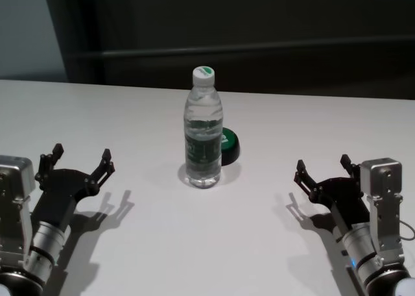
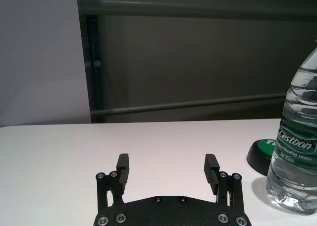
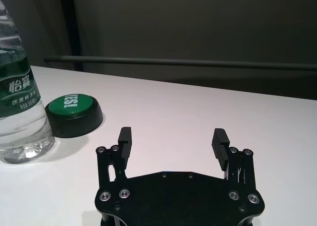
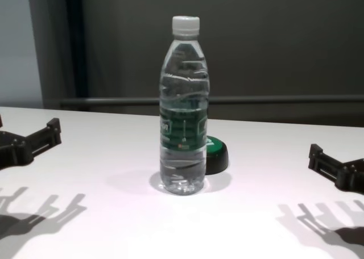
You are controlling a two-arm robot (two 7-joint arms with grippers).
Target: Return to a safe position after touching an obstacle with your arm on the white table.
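Observation:
The obstacle, a clear water bottle [image 1: 204, 130] with a white cap and dark green label, stands upright in the middle of the white table [image 1: 130, 121]. It also shows in the chest view [image 4: 183, 111], the left wrist view [image 2: 296, 146] and the right wrist view [image 3: 17, 102]. My left gripper [image 1: 80, 162] is open and empty, low over the table well to the bottle's left; its fingers [image 2: 122, 170] show in the left wrist view. My right gripper [image 1: 322, 168] is open and empty, well to the bottle's right; its fingers [image 3: 218, 142] show in the right wrist view. Neither touches the bottle.
A low black disc with a green top [image 1: 229, 145] sits just behind and right of the bottle, also in the right wrist view [image 3: 73, 114]. A dark wall with a horizontal rail [image 1: 259, 48] runs behind the table's far edge.

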